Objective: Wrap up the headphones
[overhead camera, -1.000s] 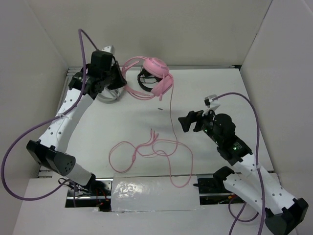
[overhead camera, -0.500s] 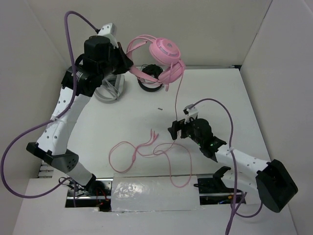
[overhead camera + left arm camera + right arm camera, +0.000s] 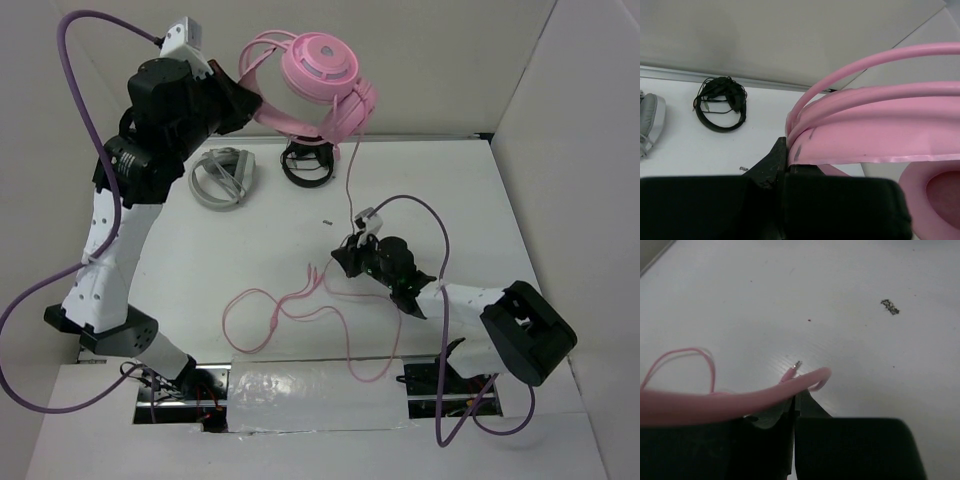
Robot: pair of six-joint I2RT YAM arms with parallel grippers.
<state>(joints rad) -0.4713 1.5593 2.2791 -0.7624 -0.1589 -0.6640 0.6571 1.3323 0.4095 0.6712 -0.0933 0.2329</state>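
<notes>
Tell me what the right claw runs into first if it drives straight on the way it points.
Likely the plug end of the cable, lying just past the right claw, then the table. The claw is shut on that cable and tilts down at the table; depth is hard to judge.

**Colours on show**

The headphones [image 3: 318, 75] and their cable [image 3: 715, 405] are plain pink. The desk [image 3: 430, 190] is white. The left claw [image 3: 784, 165] and right claw [image 3: 794, 407] are black. Upper centre lies a black headset [image 3: 307, 165], and left of it a grey-white headset [image 3: 222, 180].
</notes>
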